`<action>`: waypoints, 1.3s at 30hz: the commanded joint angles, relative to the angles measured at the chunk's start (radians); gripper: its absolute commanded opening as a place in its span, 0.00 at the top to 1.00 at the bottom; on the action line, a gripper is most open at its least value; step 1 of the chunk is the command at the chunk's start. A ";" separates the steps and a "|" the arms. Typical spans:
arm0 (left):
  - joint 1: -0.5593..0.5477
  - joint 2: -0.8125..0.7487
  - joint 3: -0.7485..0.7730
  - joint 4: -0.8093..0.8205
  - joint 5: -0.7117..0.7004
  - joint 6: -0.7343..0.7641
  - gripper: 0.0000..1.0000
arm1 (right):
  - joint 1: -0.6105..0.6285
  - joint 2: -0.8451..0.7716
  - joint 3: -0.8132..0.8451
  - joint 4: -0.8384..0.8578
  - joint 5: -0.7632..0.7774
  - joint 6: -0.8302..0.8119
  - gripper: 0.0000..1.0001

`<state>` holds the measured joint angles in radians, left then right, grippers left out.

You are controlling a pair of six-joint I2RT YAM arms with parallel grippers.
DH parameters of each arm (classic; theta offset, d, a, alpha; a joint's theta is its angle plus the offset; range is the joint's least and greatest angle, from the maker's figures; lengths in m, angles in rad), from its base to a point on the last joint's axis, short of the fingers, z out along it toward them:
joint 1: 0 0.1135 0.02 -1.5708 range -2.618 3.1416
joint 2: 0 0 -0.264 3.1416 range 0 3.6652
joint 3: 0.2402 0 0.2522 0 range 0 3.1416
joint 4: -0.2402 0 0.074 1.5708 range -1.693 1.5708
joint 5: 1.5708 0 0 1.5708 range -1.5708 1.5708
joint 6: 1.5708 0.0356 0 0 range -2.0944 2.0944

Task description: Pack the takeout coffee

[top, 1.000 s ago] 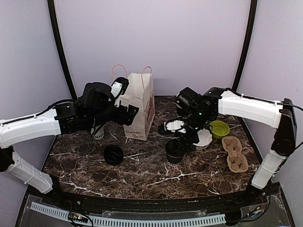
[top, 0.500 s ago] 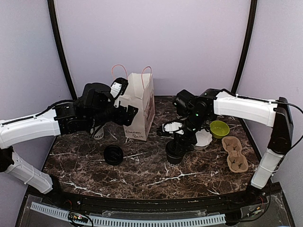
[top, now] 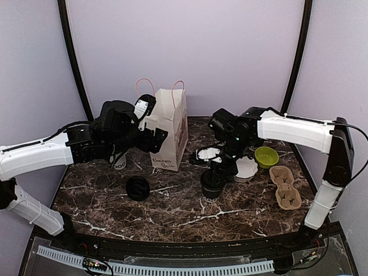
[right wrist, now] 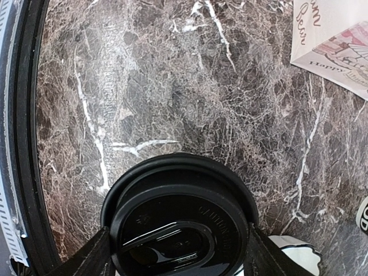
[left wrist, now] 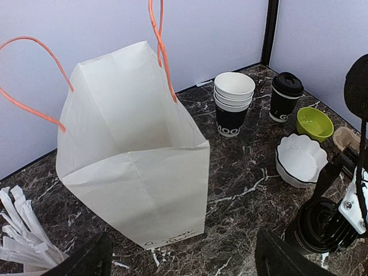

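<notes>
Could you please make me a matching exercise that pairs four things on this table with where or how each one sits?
Things:
1. paper bag
2. green bowl
3. stack of lidless cups
4. lidded coffee cup

States:
A. between the fingers of the right claw
B. standing open, orange handles up
C. empty, beside the white bowl
D. nested, white insides showing

Pairs: 1-B; 2-C; 3-D; 4-A
</notes>
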<state>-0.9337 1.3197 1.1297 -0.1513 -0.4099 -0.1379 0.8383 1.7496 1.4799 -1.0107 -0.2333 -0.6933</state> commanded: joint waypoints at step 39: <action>0.009 -0.002 0.045 0.011 0.010 0.057 0.12 | -0.509 0.177 0.405 0.020 0.134 0.164 0.33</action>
<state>-0.9291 1.3594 1.1938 -0.1448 -0.3969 -0.0715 0.3447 1.9110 1.8366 -1.0389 -0.1295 -0.5545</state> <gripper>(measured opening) 0.880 0.698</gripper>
